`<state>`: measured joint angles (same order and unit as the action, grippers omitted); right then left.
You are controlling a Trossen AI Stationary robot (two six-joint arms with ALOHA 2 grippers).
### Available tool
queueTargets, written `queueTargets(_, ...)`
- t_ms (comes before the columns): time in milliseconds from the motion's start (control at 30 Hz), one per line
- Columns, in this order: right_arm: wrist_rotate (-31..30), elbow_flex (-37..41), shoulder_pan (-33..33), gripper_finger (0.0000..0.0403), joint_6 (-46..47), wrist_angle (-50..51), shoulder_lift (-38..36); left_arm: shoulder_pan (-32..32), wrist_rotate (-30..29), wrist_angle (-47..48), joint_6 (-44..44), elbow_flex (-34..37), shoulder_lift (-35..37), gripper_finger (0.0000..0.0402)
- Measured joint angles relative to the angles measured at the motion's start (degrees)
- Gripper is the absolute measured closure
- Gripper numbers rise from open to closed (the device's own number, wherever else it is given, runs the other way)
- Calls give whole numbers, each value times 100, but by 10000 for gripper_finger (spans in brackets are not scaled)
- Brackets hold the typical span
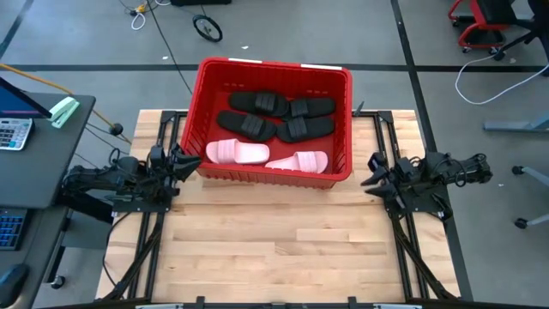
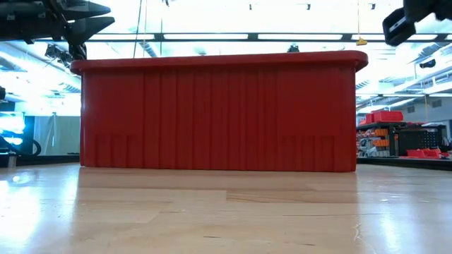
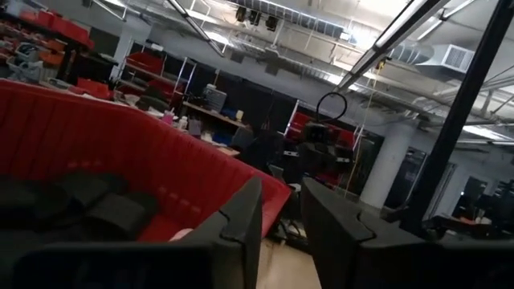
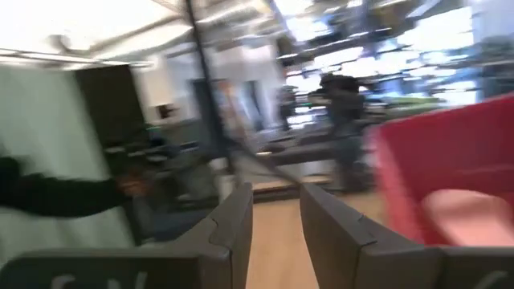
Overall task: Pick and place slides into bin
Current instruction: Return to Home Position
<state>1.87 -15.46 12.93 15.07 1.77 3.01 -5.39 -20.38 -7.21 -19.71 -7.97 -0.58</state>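
Ribbed red plastic bin [image 1: 274,63] holds six black and pink rubber slides [image 1: 259,104]. Left gripper [image 1: 190,163] sits at its 9 o'clock, right gripper [image 1: 371,172] at 3, both with fingers apart. Bare wooden tabletop [image 1: 274,240] lies at 6.

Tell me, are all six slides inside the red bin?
All in: the high view shows four black slides and two pink slides inside the bin.

The bin [image 1: 274,64] was red plastic, its ribbed walls faintly glossy. The surface [image 1: 283,240] was pale planked wood, smooth with a satin sheen. The black slides [image 1: 262,104] looked matt and rubbery, while the pink slides [image 1: 236,153] looked smoother and softly shiny.
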Motion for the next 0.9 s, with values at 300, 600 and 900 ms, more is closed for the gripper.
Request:
queueTargets(300, 170, 83, 0, 290, -284, -19, 97, 2, 54, 47, 36, 0, -11, 307)
queueTargets(600, -27, 1398, 0, 290, 381, -1676, 118, 2, 217, 141, 62, 4, -11, 314)
queueTargets(900, -33, 1364, 0, 290, 152, -1595, 149, -2, 647, 391, 687, 26, -20, 305)
